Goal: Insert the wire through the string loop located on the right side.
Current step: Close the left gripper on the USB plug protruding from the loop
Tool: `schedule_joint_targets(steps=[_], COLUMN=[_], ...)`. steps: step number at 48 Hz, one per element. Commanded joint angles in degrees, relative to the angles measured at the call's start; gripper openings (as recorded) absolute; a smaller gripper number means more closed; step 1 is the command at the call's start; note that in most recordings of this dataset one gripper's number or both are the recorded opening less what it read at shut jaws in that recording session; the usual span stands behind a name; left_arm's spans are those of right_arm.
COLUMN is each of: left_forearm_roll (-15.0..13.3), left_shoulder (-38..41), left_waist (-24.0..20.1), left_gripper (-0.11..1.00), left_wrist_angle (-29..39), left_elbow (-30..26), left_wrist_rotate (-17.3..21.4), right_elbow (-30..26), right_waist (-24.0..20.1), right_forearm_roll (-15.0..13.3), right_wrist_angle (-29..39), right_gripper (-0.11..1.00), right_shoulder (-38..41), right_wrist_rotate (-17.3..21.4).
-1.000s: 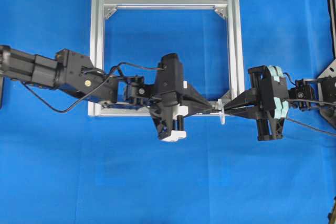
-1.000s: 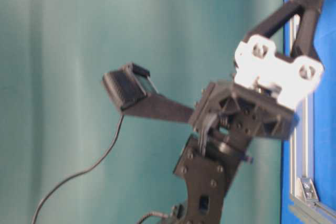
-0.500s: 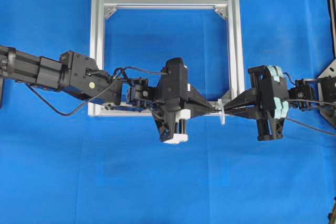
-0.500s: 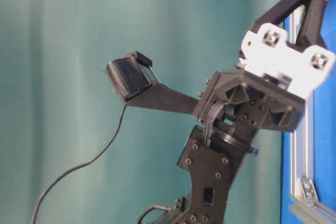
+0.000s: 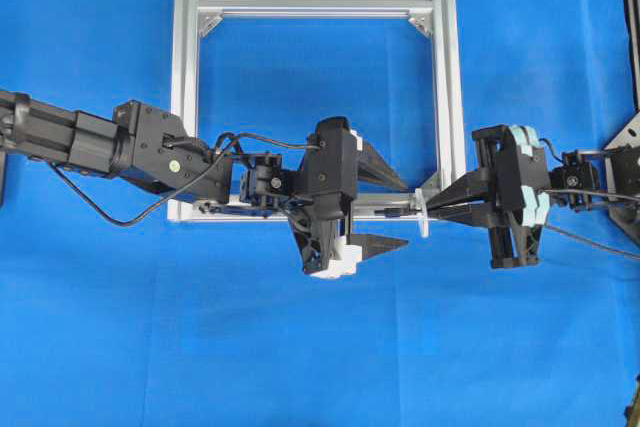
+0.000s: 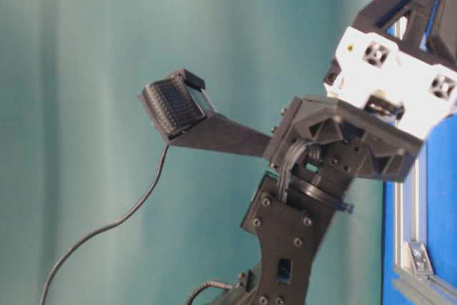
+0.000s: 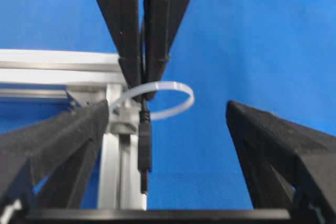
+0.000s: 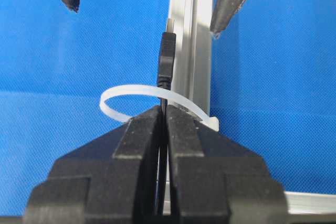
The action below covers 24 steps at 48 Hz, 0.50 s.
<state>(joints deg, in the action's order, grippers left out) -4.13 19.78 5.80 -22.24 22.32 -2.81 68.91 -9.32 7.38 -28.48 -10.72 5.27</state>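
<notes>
1. The overhead view looked straight down on the blue table [image 5: 300,347] from afar; both arms and the whole frame [image 5: 185,97] fitted in.
2. The table-level view sat close and turned sideways; the left arm filled it.
3. Each wrist view faced the other, close up; both shared the string loop [image 7: 173,98] [image 8: 126,95] and the wire [image 7: 144,150] [image 8: 167,61].

The left gripper [image 5: 395,212] now stands wide open — a second ago its fingers were pressed together at the string loop [image 5: 423,215], and half a second ago they looked barely parted. One finger [image 5: 384,169] now lies over the frame's inside, the other over the blue cloth below the rail. The wire's plug [image 7: 144,150] — still between them, touched by neither — hangs free past the loop.
</notes>
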Motion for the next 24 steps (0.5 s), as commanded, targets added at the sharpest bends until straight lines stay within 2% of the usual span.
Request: schedule_joint_targets(steps=[1, 12, 24], left_forearm_roll=[-0.09, -0.09, -0.09], left_shoulder=[-0.44, 3.52, 4.13], left_waist=[-0.09, -0.35, -0.44], left_gripper=[0.88, 0.88, 0.88], left_wrist_angle=[-0.26, -0.35, -0.26], left_elbow=[-1.05, -2.02, -2.11], left_wrist_rotate=[0.0, 0.0, -0.09], right_elbow=[-0.97, -0.88, -0.79], right_waist=[0.09, 0.18, 0.09], right_forearm_roll=[-0.09, -0.09, -0.09], right_wrist_angle=[-0.35, -0.26, -0.18], right_gripper=[-0.04, -0.04, -0.04], right_shoulder=[-0.35, -0.44, -0.44], right_wrist_rotate=[-0.09, -0.09, -0.09])
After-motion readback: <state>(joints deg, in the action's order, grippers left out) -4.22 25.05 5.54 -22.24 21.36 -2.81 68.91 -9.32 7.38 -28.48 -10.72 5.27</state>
